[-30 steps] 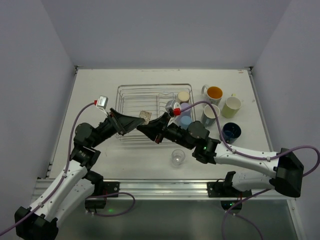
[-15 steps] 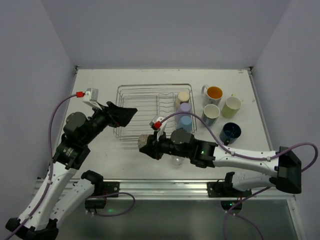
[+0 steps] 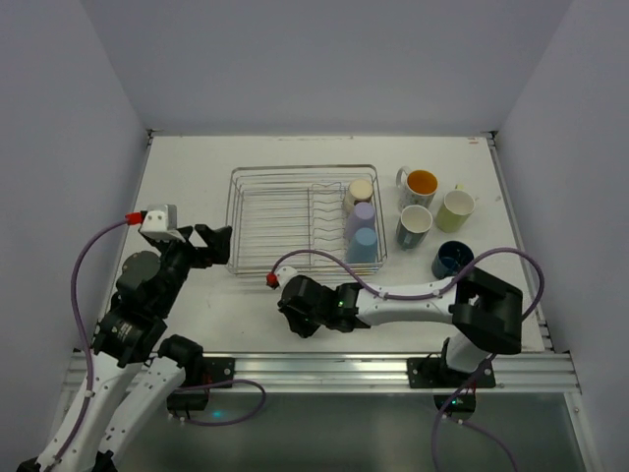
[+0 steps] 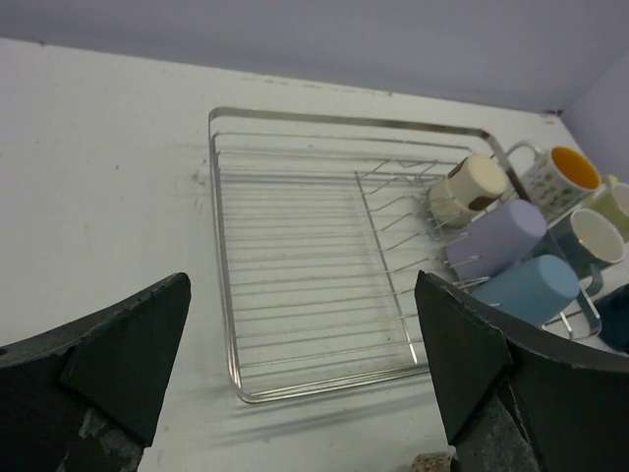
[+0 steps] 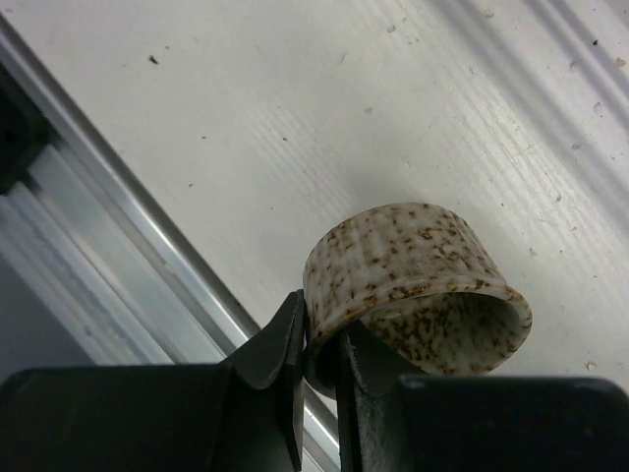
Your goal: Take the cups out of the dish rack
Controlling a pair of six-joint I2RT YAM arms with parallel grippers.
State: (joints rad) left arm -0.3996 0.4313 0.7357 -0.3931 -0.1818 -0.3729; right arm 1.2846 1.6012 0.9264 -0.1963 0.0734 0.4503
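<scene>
Squat cream cup (image 5: pixel 413 280), brown-speckled, rim inside the right pincer (image 5: pixel 320 336)

No legible text, label, brand, number or sign anywhere in view. Small greenish marks on white mug with orange inside (image 4: pixel 548 185): print or pattern, too small to tell.

Bright, polished metal wire throughout the dish rack (image 4: pixel 222 246). Smooth, low-sheen finish on the lavender cup (image 4: pixel 496 239) and light blue cup (image 4: pixel 526 288); plastic or glaze, hard to tell. Cream speckled cup (image 5: pixel 413 270), brown-flecked, satin glaze. Matt black plastic fingers (image 5: pixel 285 364). Matt white surface (image 5: pixel 295 118), faintly lined, dirt-specked. Brushed aluminium rail (image 5: pixel 98 246).
</scene>
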